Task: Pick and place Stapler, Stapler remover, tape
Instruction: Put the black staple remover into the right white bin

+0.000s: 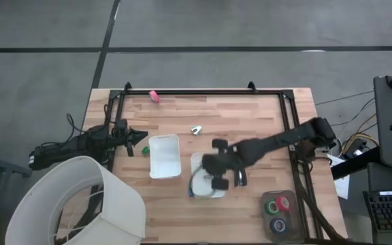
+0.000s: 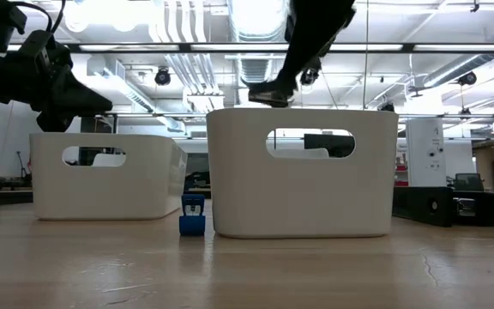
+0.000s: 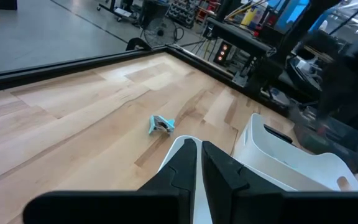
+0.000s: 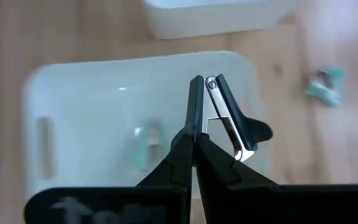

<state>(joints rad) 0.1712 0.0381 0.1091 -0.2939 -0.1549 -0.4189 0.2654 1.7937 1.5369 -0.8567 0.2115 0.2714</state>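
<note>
While my right gripper [image 4: 194,134] clamps the stapler [image 4: 229,118] over the near tray [image 4: 36,93] | rigid, dense, slick; pinched off-centre, may pivot | left gripper [image 3: 199,163] fingers together, empty.

Grey floor [image 1: 250,27], bright ceiling lights [image 2: 256,13]

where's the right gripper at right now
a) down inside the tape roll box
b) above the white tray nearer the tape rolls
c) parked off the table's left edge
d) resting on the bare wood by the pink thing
b: the right gripper is over the white tray in the high view, and its wrist view looks down into that tray, fingers shut on the stapler.
</note>
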